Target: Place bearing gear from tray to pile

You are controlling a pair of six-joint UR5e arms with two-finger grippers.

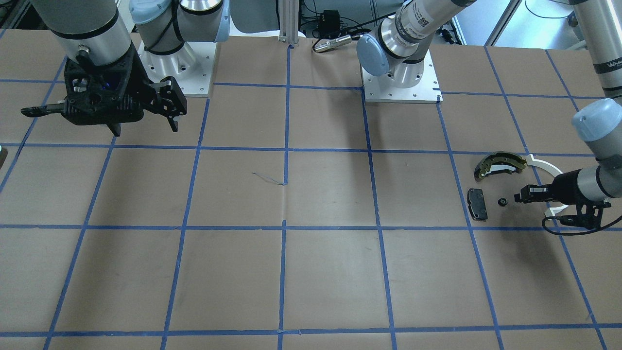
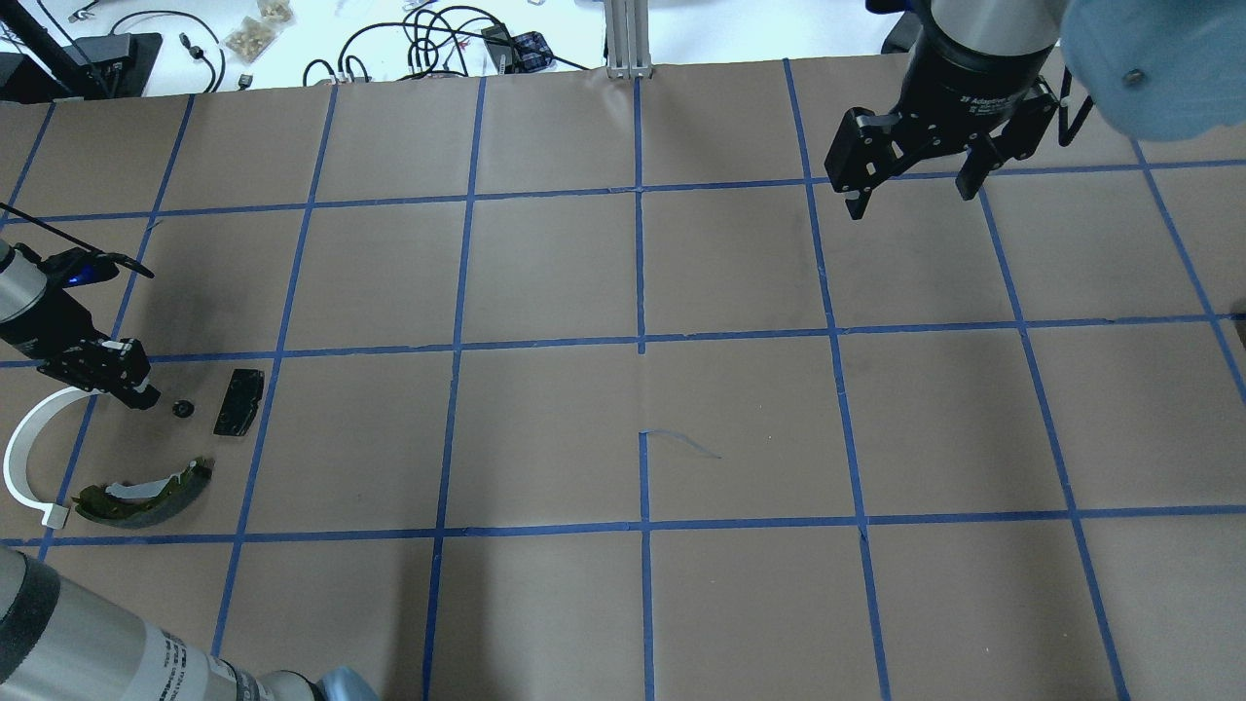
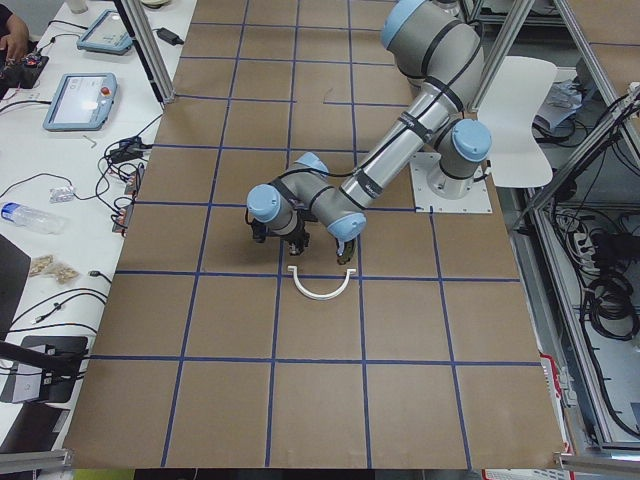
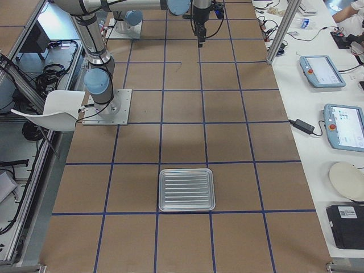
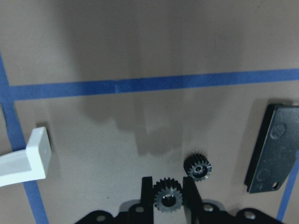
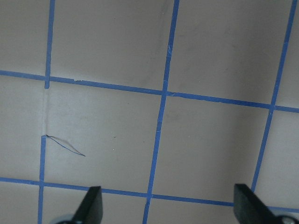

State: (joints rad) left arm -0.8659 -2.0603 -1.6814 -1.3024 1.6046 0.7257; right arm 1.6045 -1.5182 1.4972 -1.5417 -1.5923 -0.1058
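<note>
We see the table [image 2: 740, 419] first, covered in brown paper with a grid of blue tape. The left arm [image 3: 400, 150] reaches low over the end on the robot's left. The right arm [image 1: 92, 34] hangs above the other half of the table.

The ribbed metal tray [image 4: 186, 189] sits at the end on the robot's right, well apart from the pile. The right gripper [image 2: 912, 200] hangs above bare paper with its fingers spread wide and nothing between them.

In the pile, the white arc [image 2: 15, 438] lies outermost. The olive-and-black brake shoe [image 2: 146, 492] is just beside one end of it. The black pad [image 2: 239, 401] lies flat near both, beside a tape line.

The left gripper [image 5: 168, 184] is low among these parts, and its fingers are closed in on the bearing gear [image 5: 168, 199], which sits clamped between the tips. A second gear [image 5: 197, 167] rests on the paper just ahead of those fingers, between them and the pad, and apart from both.
</note>
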